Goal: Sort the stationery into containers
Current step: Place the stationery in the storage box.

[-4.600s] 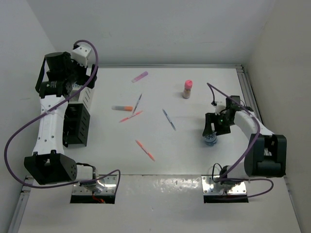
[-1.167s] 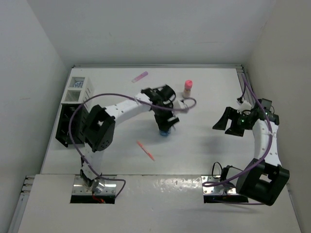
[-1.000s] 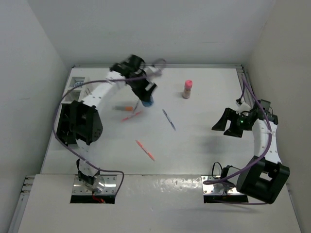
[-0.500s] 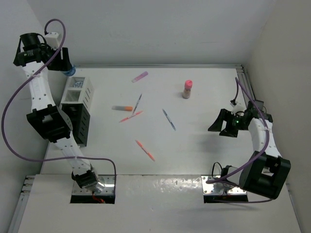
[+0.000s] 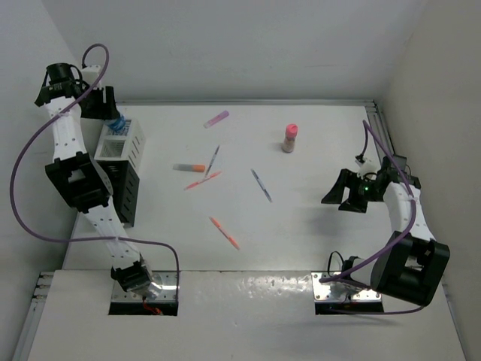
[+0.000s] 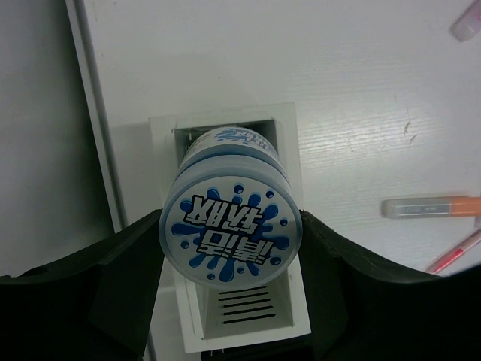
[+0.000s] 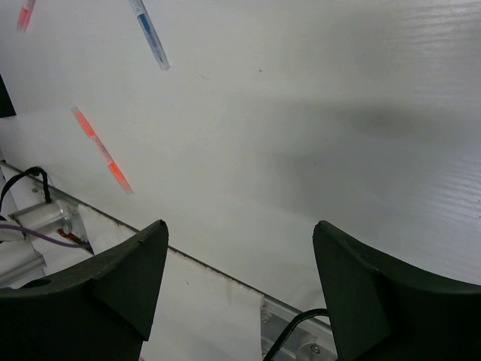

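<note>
My left gripper (image 5: pixel 107 116) (image 6: pixel 229 242) is shut on a squat blue-capped jar (image 5: pixel 114 125) (image 6: pixel 229 226), one finger on each side. The jar hangs right over the back compartment of the white container (image 5: pixel 126 147) (image 6: pixel 159 143). The black container (image 5: pixel 120 192) stands just in front of it. My right gripper (image 5: pixel 342 198) (image 7: pixel 237 226) hovers open and empty above bare table at the right. Loose on the table lie an orange pen (image 5: pixel 224 232) (image 7: pixel 101 149), a blue pen (image 5: pixel 261 184) (image 7: pixel 149 31), an orange-capped marker (image 5: pixel 189 167) (image 6: pixel 430 207) and a pink-capped bottle (image 5: pixel 289 138).
A pink pen (image 5: pixel 203 180) (image 6: pixel 455 252), a thin dark pen (image 5: pixel 213 159) and a pink marker (image 5: pixel 216 119) lie at mid-left. Both containers sit against the left wall. Bare table top lies below my right gripper.
The left arm has brought the jar down and slightly right, from behind the white container to over its back compartment. The right gripper has barely shifted.
</note>
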`<act>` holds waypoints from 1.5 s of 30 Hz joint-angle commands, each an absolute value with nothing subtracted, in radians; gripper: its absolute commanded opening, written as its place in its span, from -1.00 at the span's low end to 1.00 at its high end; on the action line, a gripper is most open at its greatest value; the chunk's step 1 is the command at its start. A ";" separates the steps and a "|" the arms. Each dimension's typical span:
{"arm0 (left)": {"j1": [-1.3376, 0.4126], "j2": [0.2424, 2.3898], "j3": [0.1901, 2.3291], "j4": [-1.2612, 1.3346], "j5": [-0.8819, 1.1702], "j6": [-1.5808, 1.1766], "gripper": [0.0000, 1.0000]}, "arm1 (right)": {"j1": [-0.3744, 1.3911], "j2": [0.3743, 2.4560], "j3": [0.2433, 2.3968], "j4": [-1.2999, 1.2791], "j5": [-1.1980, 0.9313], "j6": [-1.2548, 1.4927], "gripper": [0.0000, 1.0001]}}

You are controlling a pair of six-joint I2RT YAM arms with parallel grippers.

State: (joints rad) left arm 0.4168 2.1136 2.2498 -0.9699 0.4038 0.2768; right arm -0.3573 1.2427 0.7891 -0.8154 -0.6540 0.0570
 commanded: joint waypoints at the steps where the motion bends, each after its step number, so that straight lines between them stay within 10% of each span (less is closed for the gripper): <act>1: 0.413 2.111 2.256 -0.897 0.390 0.293 -0.93 | -0.353 1.243 0.787 -0.796 -0.657 0.054 0.53; 27: 0.337 2.204 2.255 -0.914 0.273 0.379 -0.74 | -0.334 1.238 0.815 -0.818 -0.627 0.055 0.53; 34: 0.330 2.200 2.261 -0.928 0.270 0.382 0.11 | -0.328 1.235 0.825 -0.827 -0.627 0.048 0.54; 45: 0.316 2.102 2.309 -0.899 0.356 0.391 0.61 | -0.267 1.227 0.841 -0.808 -0.612 0.069 0.54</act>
State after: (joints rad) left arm 0.3382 2.1895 2.2559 -0.9333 0.3054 0.3679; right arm -0.2932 1.2446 0.8009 -0.8280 -0.6201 0.0574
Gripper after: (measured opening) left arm 0.800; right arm 0.767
